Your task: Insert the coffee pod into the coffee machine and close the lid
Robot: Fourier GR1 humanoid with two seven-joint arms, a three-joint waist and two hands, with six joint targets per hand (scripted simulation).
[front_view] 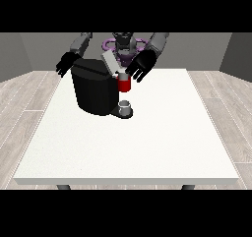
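Front view: hand at the view's right (141, 65) holds pod at top of red holder, beside raised lid (110, 62) – pod not yet fully seated; next, lower pod into holder and release it

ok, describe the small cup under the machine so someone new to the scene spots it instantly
Start at the big black coffee machine on the far-left part of the white table. At its front right, below the red pod holder, a small grey cup stands on the machine's dark base. It is the only pale, low, round thing there; everything around it is black or red.
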